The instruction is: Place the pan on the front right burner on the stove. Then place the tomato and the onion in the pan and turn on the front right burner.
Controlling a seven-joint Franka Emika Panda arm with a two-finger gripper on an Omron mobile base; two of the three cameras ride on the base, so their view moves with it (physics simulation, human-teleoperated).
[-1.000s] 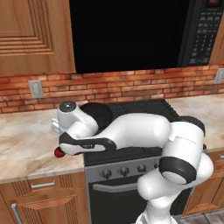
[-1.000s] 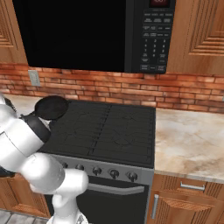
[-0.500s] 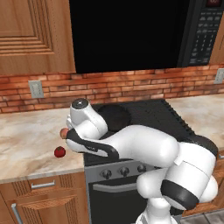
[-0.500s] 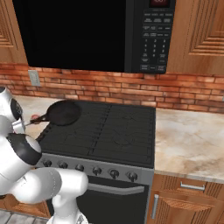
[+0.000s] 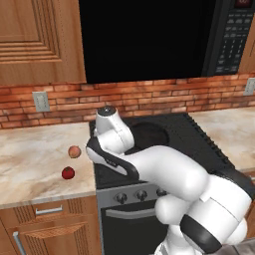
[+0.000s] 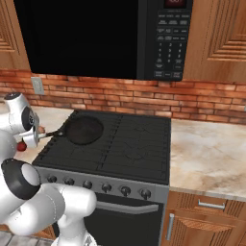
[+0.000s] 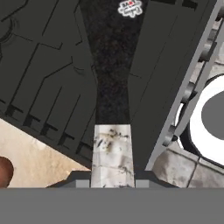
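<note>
While the hand (image 7: 112, 183) grips its handle, the pan (image 6: 84, 130) — over the stove (image 6: 144, 158) — extends ahead.

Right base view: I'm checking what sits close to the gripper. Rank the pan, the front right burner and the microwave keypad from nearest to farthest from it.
From the gripper:
1. Pan, just right of it on the stove's back left.
2. Front right burner, across the cooktop.
3. Microwave keypad, high, upper right.

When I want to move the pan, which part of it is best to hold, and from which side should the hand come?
Hold the long thin handle at its silvery-white stretch, not the shallow rim. The pan is over the left half of the stove, and its handle points left toward the counter. Coming from that side seems best. The hand flanks the handle there.
</note>
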